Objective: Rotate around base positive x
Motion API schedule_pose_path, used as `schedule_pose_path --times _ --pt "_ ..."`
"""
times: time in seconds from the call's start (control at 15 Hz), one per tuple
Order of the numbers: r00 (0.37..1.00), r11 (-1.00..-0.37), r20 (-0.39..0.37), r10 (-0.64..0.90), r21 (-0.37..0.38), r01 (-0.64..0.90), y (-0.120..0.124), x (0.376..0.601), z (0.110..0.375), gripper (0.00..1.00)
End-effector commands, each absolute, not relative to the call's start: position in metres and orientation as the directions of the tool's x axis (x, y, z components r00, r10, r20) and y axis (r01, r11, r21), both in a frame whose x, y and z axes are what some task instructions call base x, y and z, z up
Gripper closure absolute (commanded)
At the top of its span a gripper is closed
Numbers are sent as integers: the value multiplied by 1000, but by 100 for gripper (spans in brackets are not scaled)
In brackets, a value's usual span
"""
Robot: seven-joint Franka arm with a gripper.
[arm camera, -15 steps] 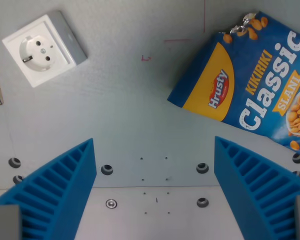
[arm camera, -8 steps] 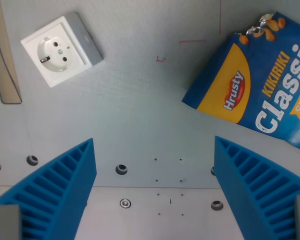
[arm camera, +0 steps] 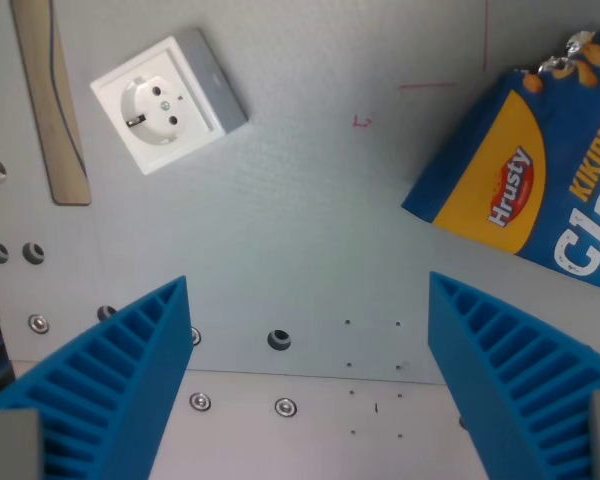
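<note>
1. Wrist view looks straight down on the grey table (arm camera: 310, 210), a flat plate with screw holes and bolt heads in rows along its lower part and its left edge.
2. My gripper (arm camera: 305, 395) hangs above that plate with its two blue ribbed fingers (arm camera: 120, 390) spread wide apart, one at the lower left and one at the lower right. Only bare plate with a few bolts lies between them; they hold nothing.
3. At the wrist view's right lies a blue snack bag (arm camera: 535, 185), flat and tilted, with a yellow patch and a red logo on it. It runs out of the frame on the right, and its torn silver corner shows at the top.
4. A white wall socket (arm camera: 165, 100) on a grey base sits at the upper left, turned at an angle, well apart from the bag.
5. Just beside the socket, further left, a thin wooden strip (arm camera: 55, 100) lies almost upright in the frame with a dark line along it.
6. Faint red pen marks (arm camera: 362, 121) sit on the plate between socket and bag.
</note>
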State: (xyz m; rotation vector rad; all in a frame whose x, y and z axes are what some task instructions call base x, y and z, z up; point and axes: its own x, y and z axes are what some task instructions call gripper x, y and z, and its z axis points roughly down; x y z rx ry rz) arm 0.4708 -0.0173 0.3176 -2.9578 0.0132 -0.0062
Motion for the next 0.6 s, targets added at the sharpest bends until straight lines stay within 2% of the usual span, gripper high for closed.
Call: schedule_pose_path --times 0.07,0.6 --pt "1000 -917 -5 13 -399 10 -22 470 320 0" --pt "1000 -869 -6 12 -495 8 -22 470 320 0"
